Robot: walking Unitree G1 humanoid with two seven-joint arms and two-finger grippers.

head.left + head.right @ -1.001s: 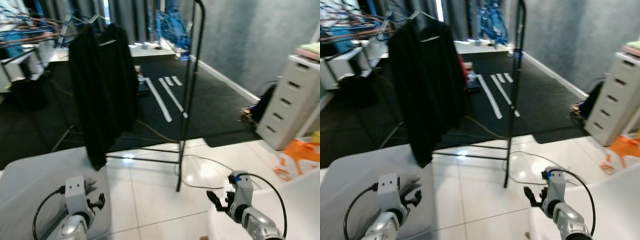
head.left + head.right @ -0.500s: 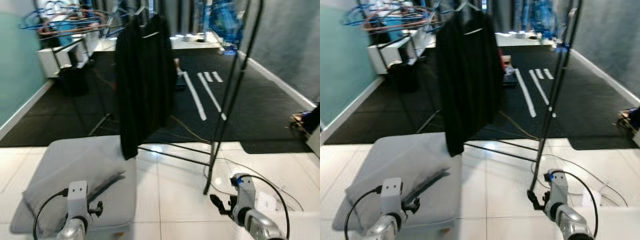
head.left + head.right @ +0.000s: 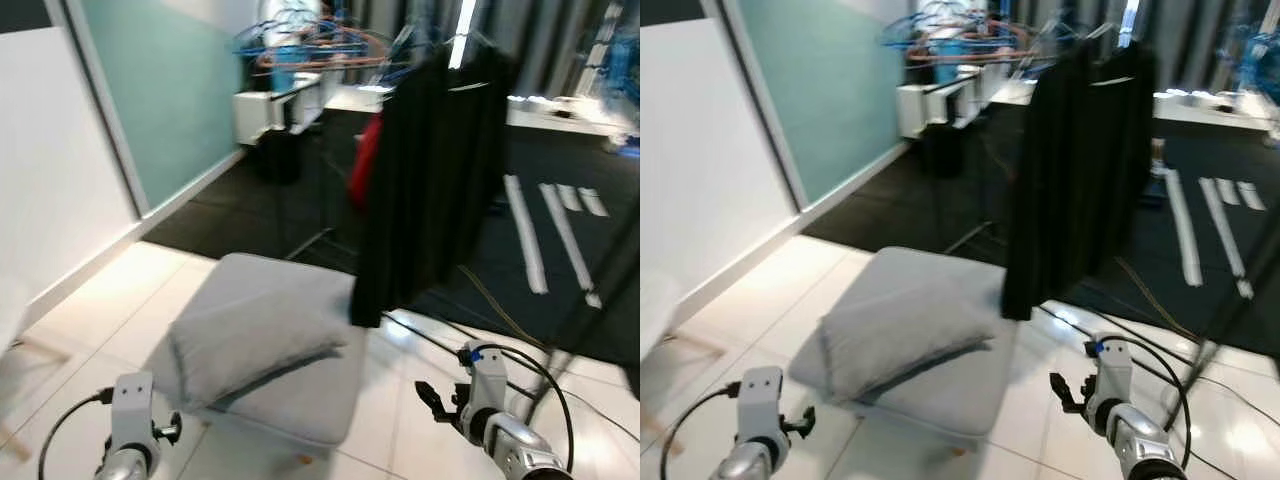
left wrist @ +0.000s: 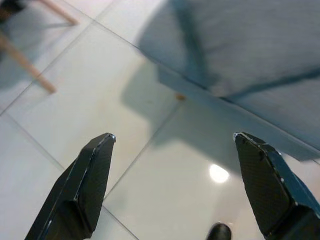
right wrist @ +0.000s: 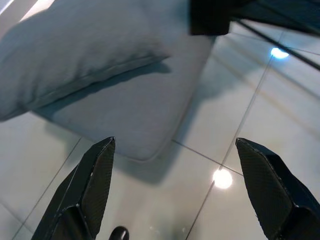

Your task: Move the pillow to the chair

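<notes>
Pillow [image 3: 902, 335]: grey, lying flat and slightly askew on the near left part of the grey ottoman, touching its top; seam edge turned toward the robot.
Ottoman [image 3: 970, 385]: low, grey, padded, rounded corners; standing on the white tile floor, straight ahead between the two arms.
Left gripper [image 4: 172, 185]: held low over bare tile just short of the ottoman's near edge; both black fingers [image 4: 85, 185] spread wide apart, nothing between them.
Right gripper [image 5: 172, 190]: low, pointed at the ottoman's right front corner and the tile beside it, pillow farther along its line of sight; fingers [image 5: 87, 187] wide apart, holding nothing.
Black garment [image 3: 430, 180]: hanging from a rail, lower hem reaching down just in front of the ottoman's far right corner.
Red cloth [image 3: 365, 170]: hanging just behind the black garment, on its left.
Floor [image 3: 110, 310]: glossy white tile near the robot, dark carpet farther back with white stripes at right.
Wall [image 3: 45, 150]: white panel at left, teal panel beyond it.
Wooden legs [image 4: 30, 60]: two slanted pale sticks on the tile near the robot's left arm, well apart from the ottoman; what they belong to cannot be told.
Background: blurred; white low furniture and tangled blue and orange hangers at the far end.
</notes>
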